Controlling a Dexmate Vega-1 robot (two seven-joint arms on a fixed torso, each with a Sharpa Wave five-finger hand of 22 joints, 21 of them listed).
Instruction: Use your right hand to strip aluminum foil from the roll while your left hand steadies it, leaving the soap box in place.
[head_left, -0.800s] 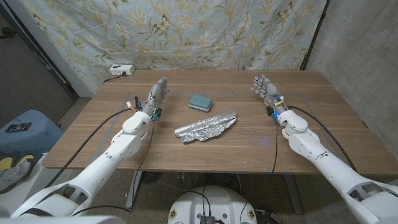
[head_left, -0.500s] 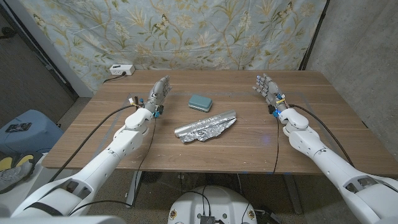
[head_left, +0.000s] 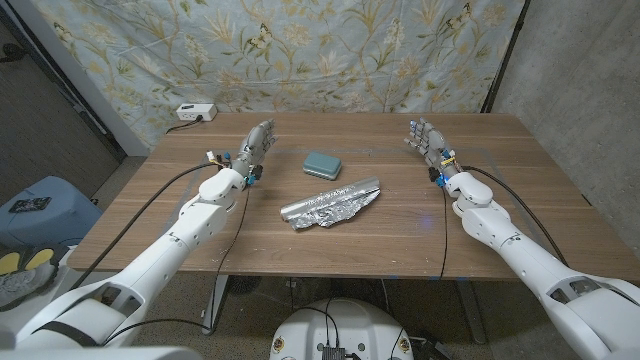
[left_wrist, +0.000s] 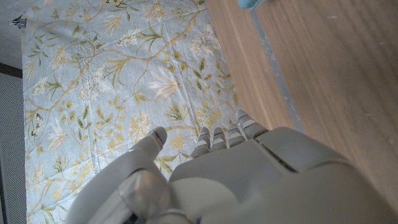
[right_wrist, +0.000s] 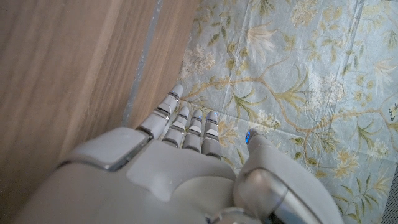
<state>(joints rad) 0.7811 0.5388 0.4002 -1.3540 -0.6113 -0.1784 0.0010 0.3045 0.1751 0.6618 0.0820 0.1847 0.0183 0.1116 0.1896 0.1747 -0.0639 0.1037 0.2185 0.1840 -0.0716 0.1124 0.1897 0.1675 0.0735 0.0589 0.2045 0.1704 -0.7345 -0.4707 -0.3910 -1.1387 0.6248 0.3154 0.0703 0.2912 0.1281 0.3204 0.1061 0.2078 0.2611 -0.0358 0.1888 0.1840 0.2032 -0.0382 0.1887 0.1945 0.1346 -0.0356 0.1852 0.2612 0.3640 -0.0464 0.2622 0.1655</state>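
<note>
The aluminum foil roll (head_left: 331, 203) lies at the middle of the wooden table (head_left: 400, 235), its crinkled loose end spread toward the front. Just behind it sits the teal soap box (head_left: 322, 163), whose corner (left_wrist: 250, 3) peeks into the left wrist view. My left hand (head_left: 253, 152) is on the left side of the table, well left of the roll, fingers extended and holding nothing. My right hand (head_left: 426, 140) stands at the right side, fingers apart and empty, far from the foil. The same hands appear as left hand (left_wrist: 230, 174) and right hand (right_wrist: 180, 162) in the wrist views.
A white power strip (head_left: 196, 113) lies at the table's back left corner. A floral cloth (head_left: 330, 50) hangs behind the table. Cables run along both forearms. A blue object (head_left: 35, 205) sits on the floor at the left.
The left hand has crept slightly toward the back of the table. The foil roll, soap box and right hand have stayed where they were.
</note>
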